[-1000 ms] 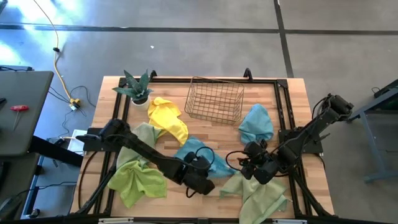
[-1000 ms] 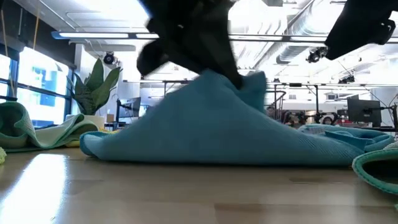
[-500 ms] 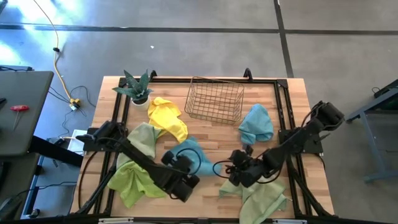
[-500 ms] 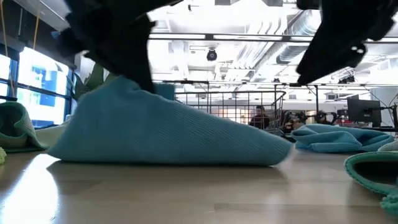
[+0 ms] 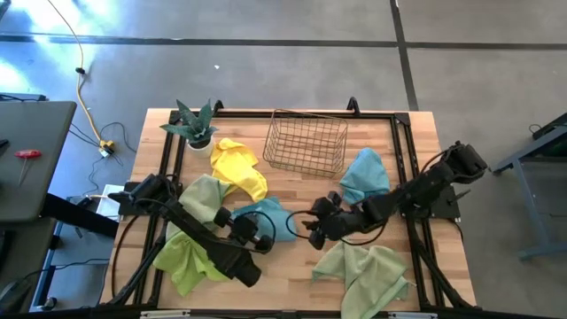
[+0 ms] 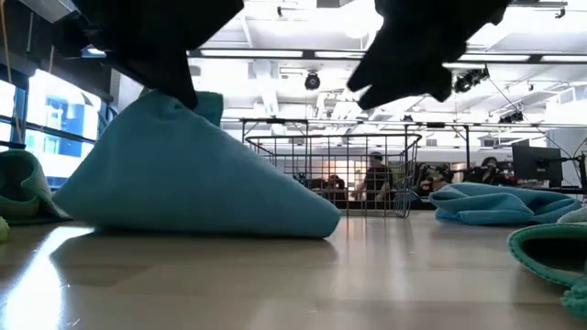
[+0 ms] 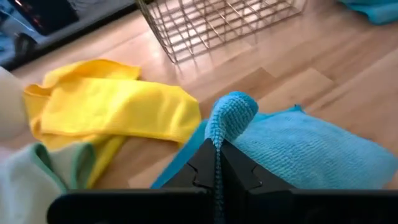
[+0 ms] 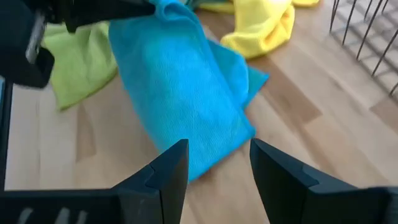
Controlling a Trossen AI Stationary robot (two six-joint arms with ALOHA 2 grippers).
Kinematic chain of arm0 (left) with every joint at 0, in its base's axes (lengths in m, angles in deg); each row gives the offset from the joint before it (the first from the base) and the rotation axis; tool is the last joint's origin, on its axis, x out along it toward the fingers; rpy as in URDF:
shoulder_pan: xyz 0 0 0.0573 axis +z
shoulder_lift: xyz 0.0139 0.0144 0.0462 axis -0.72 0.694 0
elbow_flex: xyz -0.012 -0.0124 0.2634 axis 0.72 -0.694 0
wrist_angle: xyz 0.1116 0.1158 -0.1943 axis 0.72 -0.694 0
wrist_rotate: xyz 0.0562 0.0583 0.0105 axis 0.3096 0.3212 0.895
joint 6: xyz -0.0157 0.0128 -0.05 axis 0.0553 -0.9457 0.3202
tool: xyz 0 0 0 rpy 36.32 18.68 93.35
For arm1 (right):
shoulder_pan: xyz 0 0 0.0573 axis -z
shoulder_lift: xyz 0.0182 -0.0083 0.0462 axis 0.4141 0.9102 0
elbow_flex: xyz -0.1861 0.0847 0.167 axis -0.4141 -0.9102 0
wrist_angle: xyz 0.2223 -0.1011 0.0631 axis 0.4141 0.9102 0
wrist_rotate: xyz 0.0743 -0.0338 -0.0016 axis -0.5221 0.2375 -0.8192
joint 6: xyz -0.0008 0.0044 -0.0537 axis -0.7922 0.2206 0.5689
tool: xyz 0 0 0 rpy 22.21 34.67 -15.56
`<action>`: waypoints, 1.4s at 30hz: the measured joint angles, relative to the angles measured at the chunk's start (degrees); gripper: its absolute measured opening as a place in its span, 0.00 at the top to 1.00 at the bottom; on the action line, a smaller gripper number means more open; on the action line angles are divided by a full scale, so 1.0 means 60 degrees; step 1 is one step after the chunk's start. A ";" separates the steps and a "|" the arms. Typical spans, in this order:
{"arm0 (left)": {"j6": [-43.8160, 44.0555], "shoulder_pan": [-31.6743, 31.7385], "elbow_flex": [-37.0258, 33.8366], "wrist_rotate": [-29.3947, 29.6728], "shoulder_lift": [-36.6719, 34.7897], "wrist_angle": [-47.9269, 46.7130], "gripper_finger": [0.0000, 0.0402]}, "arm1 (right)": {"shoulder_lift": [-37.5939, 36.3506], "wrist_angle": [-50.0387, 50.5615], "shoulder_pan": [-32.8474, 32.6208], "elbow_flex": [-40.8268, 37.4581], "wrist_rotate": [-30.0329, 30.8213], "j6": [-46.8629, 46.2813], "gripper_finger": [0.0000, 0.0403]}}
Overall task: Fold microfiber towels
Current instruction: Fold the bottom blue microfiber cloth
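A blue microfiber towel (image 5: 273, 215) lies bunched at the table's middle and rises to a peak (image 6: 179, 103) under my left gripper (image 5: 259, 232), which is shut on it. My right gripper (image 5: 310, 229) hovers open just right of this towel, with nothing between its fingers (image 8: 168, 171). Lying loose on the wood are a yellow towel (image 5: 239, 166), a sage towel (image 5: 205, 192), a lime green towel (image 5: 190, 257), a second blue towel (image 5: 365, 175) and a pale green towel (image 5: 363, 270). My left gripper pinches a bunched fold of the blue towel (image 7: 229, 118) between its two shut fingers (image 7: 214, 171). The fold bulges out past the fingertips. The fingers slant down from the table's near left side. The towel is drawn up into a tent at the hold, with its lower edge (image 6: 229, 220) on the table.
A wire basket (image 5: 306, 142) stands at the far middle and a potted plant (image 5: 190, 124) at the far left corner. A black frame rail (image 5: 409, 177) runs along the table's sides. Bare wood shows near the front edge between the lime green and pale green towels.
My left gripper has moved toward the table's left edge and turned, dragging the blue towel with it. The towel has slid left, and its long right tail has been drawn in into a shorter heap. My right gripper has followed toward the left, staying open.
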 joint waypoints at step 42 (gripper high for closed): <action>-0.0004 0.0198 -0.2408 -0.3108 0.0015 -0.0203 1.00 | 0.5197 -0.6630 0.1537 0.1633 -0.2056 0.1188 0.59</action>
